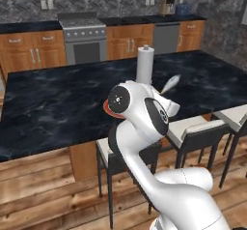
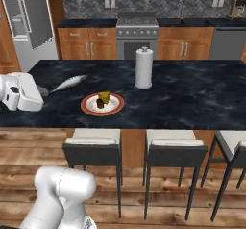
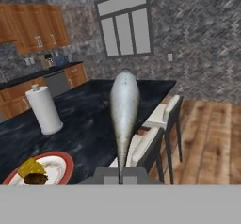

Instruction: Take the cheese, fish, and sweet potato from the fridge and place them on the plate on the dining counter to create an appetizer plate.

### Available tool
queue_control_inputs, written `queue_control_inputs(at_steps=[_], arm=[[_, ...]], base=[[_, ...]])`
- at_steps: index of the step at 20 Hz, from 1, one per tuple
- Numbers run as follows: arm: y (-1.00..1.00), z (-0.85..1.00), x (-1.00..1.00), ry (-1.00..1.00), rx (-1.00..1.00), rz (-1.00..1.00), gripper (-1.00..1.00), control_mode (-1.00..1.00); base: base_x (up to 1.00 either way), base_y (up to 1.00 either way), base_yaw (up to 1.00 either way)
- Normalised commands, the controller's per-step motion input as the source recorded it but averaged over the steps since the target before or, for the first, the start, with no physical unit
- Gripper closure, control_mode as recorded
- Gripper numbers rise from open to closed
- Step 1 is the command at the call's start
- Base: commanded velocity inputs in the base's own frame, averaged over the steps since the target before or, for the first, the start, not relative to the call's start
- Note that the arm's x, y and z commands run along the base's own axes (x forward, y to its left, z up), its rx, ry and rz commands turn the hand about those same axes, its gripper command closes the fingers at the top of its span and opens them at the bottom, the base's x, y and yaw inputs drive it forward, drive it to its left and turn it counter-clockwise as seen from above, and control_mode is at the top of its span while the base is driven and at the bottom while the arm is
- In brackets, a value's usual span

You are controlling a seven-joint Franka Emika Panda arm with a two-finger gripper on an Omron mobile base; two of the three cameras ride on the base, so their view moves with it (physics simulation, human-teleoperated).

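Note:
My gripper [image 2: 44, 92] is shut on the tail of the fish [image 2: 67, 83], a slender silver-grey body held in the air above the dining counter [image 2: 192, 93], left of the plate [image 2: 86, 107]. On the plate lie the yellow cheese [image 2: 104, 96] and the dark sweet potato [image 2: 100, 103]. In the hand view the fish [image 3: 124, 110] points away from my gripper [image 3: 121, 173], with the plate [image 3: 63, 164], cheese [image 3: 29, 167] and sweet potato [image 3: 35, 178] at lower left. From the left base, the fish [image 1: 170, 83] juts out past my arm, which covers most of the plate [image 1: 106, 109].
A white paper towel roll [image 2: 143, 67] stands on the counter behind the plate. Cushioned stools [image 2: 91, 144] line the counter's near edge. The fridge [image 2: 21, 26] stands at the far left with its door open. A stove [image 2: 137, 35] and wooden cabinets line the back wall.

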Motion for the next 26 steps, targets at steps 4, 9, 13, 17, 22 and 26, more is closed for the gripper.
queue_control_inputs(at_steps=[4,9,13,17,22,26], arm=[[0.00,0.00,0.00,0.00,0.00,0.00,1.00,1.00],[0.00,0.00,0.00,0.00,0.00,0.00,1.00,1.00],[0.00,0.00,0.00,0.00,0.00,0.00,1.00,1.00],[0.00,0.00,0.00,0.00,0.00,0.00,1.00,1.00],[0.00,0.00,0.00,0.00,0.00,0.00,1.00,1.00],[0.00,0.00,0.00,0.00,0.00,0.00,1.00,1.00]], base=[[0.36,-0.38,0.00],[0.50,-0.17,0.00],[0.61,-0.06,0.00],[0.67,-0.01,0.00],[0.59,-0.05,0.00],[0.39,-0.06,0.00]])
